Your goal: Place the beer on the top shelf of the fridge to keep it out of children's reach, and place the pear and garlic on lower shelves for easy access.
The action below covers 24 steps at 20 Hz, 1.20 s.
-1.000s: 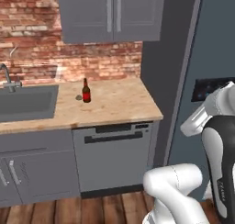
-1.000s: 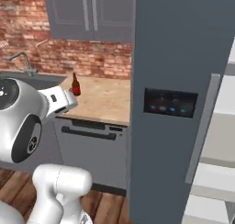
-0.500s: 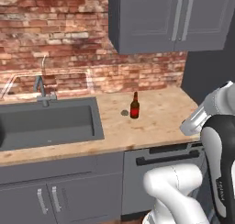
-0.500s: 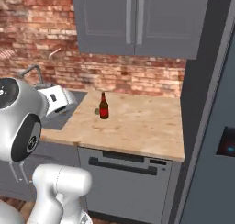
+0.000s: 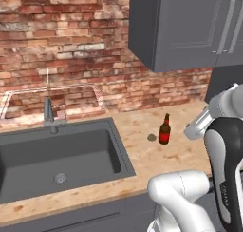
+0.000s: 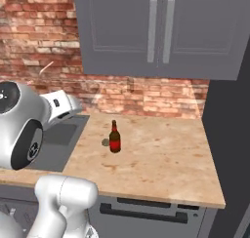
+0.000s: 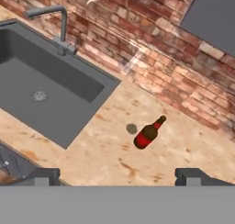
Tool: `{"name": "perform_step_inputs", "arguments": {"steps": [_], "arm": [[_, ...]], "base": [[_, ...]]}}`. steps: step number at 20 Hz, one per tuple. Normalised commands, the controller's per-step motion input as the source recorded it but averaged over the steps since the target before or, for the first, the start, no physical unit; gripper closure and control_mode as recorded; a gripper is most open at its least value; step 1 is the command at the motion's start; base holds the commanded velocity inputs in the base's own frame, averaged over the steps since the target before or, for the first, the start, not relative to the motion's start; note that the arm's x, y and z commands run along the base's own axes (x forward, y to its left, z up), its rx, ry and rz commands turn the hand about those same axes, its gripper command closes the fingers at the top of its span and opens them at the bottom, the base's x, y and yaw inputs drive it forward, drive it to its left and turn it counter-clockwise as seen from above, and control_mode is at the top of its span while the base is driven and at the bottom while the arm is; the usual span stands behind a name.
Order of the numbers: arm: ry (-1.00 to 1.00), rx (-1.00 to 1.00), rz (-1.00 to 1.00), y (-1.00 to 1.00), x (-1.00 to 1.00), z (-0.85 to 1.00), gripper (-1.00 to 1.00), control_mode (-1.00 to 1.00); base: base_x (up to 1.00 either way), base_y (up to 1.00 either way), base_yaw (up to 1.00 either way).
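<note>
- Left base view: you see the beer upright on the wooden counter, well back from the front edge and about midway between the sink and the arm. A small greyish lump, the garlic, lies just beside the bottle on its sink side; whether they touch you cannot tell. Bare counter lies in front of the bottle and toward the arm. The grey wall cupboard hangs above, with clear height over the bottle's neck.
- Right base view: the beer stands near the sink end of the counter, with a broad bare stretch running toward the fridge at the far side. The garlic sits just beside its base.
- Hand view: the gripper shows you two dark tips set wide apart, nothing between them, above the counter. The beer and the garlic lie ahead, well clear of the fingers and near the sink corner.
</note>
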Motion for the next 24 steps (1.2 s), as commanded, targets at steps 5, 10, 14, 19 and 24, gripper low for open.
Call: {"name": "perform_step_inputs", "arguments": {"steps": [5, 10, 14, 19, 24], "arm": [[0.00, 0.00, -0.18, -0.08, 0.61, -0.38, -1.00, -1.00], [0.00, 0.06, -0.05, -0.54, 0.49, -0.44, -1.00, -1.00], [0.00, 0.15, 0.00, -0.85, 0.43, -0.53, -1.00, -1.00], [0.00, 0.13, 0.07, -0.52, 0.43, -0.51, -1.00, -1.00], [0.00, 0.09, 0.20, -0.10, 0.39, -0.45, -1.00, -1.00]], "base": [[0.00, 0.00, 0.00], [0.00, 0.00, 0.00], [0.00, 0.00, 0.00], [0.00, 0.00, 0.00], [0.00, 0.00, 0.00]]}}
